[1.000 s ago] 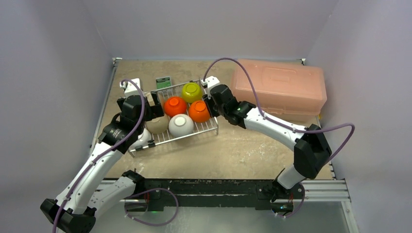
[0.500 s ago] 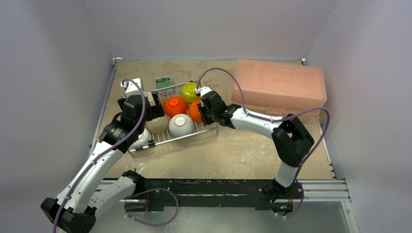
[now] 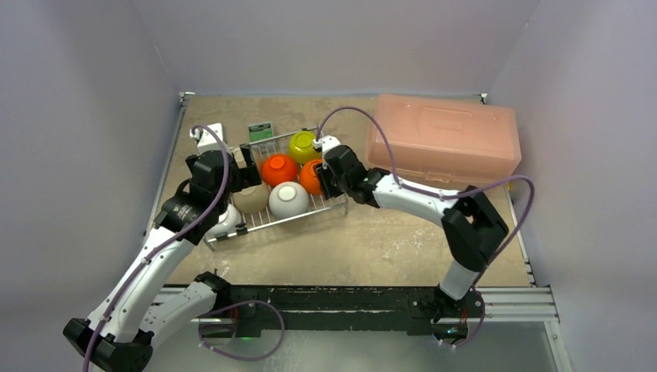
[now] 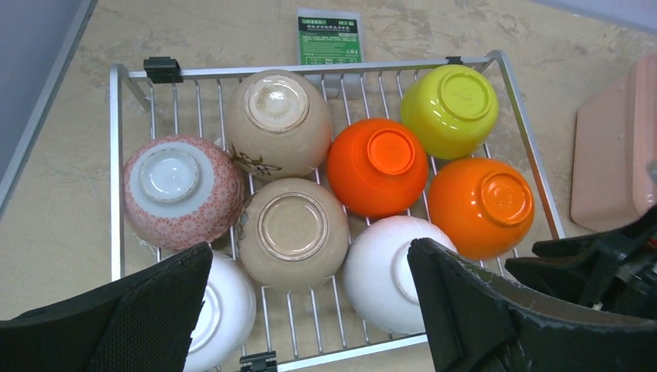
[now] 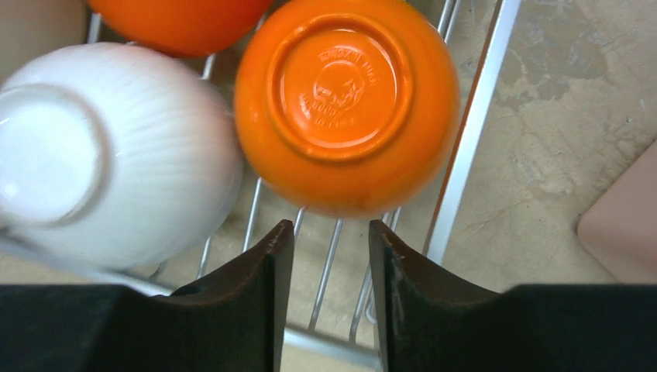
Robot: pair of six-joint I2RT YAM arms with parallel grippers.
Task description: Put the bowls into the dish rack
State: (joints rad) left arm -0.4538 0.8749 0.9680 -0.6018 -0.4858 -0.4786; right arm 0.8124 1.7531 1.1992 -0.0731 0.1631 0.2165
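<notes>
The silver wire dish rack (image 3: 335, 204) holds several bowls upside down: lime-green (image 4: 450, 99), two orange (image 4: 377, 167) (image 4: 480, 205), two beige (image 4: 277, 122) (image 4: 293, 231), a pink-patterned one (image 4: 182, 190) and two white (image 4: 387, 271) (image 4: 225, 306). My left gripper (image 4: 310, 252) is open wide and empty, hovering over the rack's near left side (image 3: 236, 174). My right gripper (image 5: 331, 232) is open by a narrow gap and empty. It sits low at the rack's near right corner (image 3: 325, 177), just short of the right orange bowl (image 5: 346, 101) and beside a white bowl (image 5: 108, 155).
A pink translucent plastic box (image 3: 443, 139) stands at the back right, close to the right arm. A green card (image 4: 329, 36) lies behind the rack. The rack's right rim (image 5: 472, 132) runs beside the right gripper. Walls enclose the table on three sides.
My right arm has lowered its gripper a little over the rack's right edge by the orange bowl. The left arm has barely moved.
</notes>
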